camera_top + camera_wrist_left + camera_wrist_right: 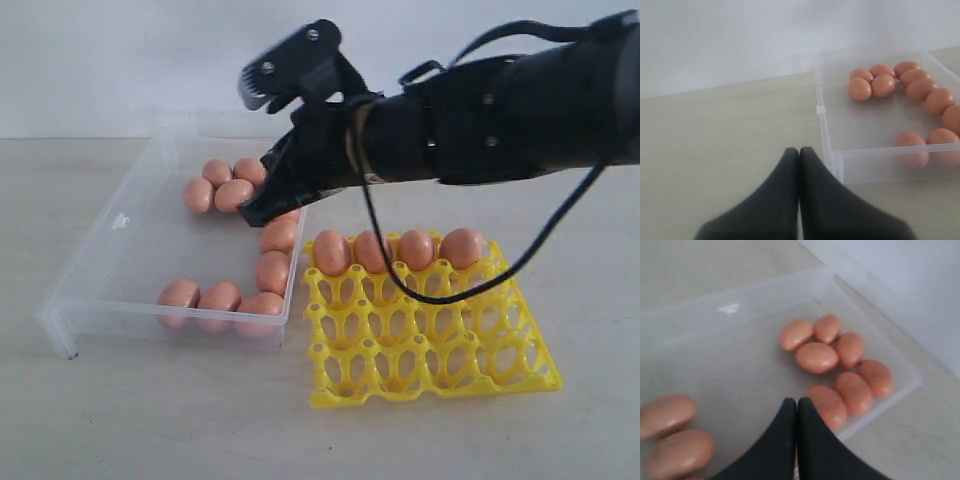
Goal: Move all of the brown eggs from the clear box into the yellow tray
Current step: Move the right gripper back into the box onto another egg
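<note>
Yellow tray [432, 392] front rows open | right hand [797, 404] clenched empty over clear box [140, 250]

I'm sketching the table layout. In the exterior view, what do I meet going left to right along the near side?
clear box → three brown eggs against its near wall → yellow tray, with four eggs in its far row.
</note>
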Motion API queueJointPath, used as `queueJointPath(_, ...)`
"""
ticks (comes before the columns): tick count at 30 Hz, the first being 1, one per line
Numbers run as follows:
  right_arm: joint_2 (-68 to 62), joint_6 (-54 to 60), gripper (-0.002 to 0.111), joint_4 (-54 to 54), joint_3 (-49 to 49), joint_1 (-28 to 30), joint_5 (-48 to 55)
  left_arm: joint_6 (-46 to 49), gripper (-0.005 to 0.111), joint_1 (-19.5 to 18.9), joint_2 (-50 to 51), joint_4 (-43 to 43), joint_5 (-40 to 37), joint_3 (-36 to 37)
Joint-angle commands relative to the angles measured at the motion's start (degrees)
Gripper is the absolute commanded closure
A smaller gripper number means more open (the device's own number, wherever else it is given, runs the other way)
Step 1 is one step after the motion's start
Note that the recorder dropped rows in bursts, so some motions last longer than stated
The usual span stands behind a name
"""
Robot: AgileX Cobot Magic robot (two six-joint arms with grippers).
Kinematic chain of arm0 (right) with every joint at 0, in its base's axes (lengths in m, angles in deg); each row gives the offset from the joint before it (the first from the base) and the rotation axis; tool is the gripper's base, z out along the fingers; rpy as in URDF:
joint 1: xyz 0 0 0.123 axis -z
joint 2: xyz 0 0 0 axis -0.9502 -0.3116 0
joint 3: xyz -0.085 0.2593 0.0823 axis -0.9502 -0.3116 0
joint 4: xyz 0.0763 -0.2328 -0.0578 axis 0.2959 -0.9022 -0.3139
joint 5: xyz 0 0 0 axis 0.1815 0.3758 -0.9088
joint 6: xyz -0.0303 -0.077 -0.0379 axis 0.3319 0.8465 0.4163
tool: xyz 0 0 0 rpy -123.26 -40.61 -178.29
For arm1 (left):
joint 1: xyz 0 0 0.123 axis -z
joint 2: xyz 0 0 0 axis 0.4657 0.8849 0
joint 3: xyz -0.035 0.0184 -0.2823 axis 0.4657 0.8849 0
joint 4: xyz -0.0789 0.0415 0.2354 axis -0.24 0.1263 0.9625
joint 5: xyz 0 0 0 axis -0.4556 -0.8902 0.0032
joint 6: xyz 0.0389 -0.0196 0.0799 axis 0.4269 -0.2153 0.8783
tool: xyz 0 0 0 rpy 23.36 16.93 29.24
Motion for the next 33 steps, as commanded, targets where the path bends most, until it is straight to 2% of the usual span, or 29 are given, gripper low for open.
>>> queueJointPath(1, -3.88, 14.23, 0.108, 18.49, 9.42, -7.57, 17.32, -0.52, 0.111, 0.51, -0.10, -0.41, 0.40, 0.18)
queueJointPath(2, -5.32, 19.72, 0.108, 25.23, 11.39, -7.57, 17.80, -0.52, 0.111, 0.51, -0.10, -0.41, 0.40, 0.18)
queueJointPath(3, -9.80, 33.94, 0.108, 40.51, 17.22, -6.86, 21.74, -0.52, 0.111, 0.51, -0.10, -0.41, 0.40, 0.18)
queueJointPath(4, -13.95, 45.25, 0.108, 51.50, 22.65, -6.23, 29.99, -0.52, 0.111, 0.51, -0.10, -0.41, 0.40, 0.18)
queueJointPath(6, -18.99, 63.29, 0.108, 63.81, 33.11, -6.23, 50.17, -0.52, 0.111, 0.51, -0.10, -0.41, 0.40, 0.18)
queueJointPath(7, -20.48, 65.04, 0.108, 66.90, 36.35, -6.23, 54.98, -0.52, 0.111, 0.51, -0.10, -0.41, 0.40, 0.18)
queueJointPath(9, -22.59, 64.83, 0.108, 70.62, 42.27, -5.97, 54.21, -0.52, 0.111, 0.51, -0.10, -0.41, 0.53, 0.18)
queueJointPath(12, -25.98, 66.20, 0.107, 85.53, 50.61, -5.44, 53.88, -0.52, 0.111, 0.51, -0.10, -0.41, 0.53, 0.18)
queueJointPath(13, -26.91, 66.57, 0.105, 87.38, 51.37, -5.44, 53.97, -0.52, 0.111, 0.51, -0.10, -0.41, 0.53, 0.18)
queueJointPath(15, -28.72, 66.41, 0.095, 90.54, 52.56, -5.44, 53.97, -0.52, 0.111, 0.51, -0.10, -0.41, 0.53, 0.18)
queueJointPath(20, -32.09, 61.29, 0.059, 92.32, 53.49, -5.44, 54.96, -0.52, 0.111, 0.51, -0.10, -0.41, 0.53, 0.18)
queueJointPath(22, -32.80, 58.58, 0.051, 92.76, 53.49, -5.44, 54.96, -0.52, 0.111, 0.51, -0.10, -0.41, 0.53, 0.18)
queueJointPath(27, -34.53, 56.42, 0.049, 93.17, 53.49, -5.44, 54.81, -0.52, 0.111, 0.51, -0.10, -0.41, 0.53, 0.18)
queueJointPath(33, -36.94, 53.99, 0.049, 92.98, 53.49, -5.44, 59.95, -0.52, 0.111, 0.51, -0.10, -0.41, 0.53, 0.18)
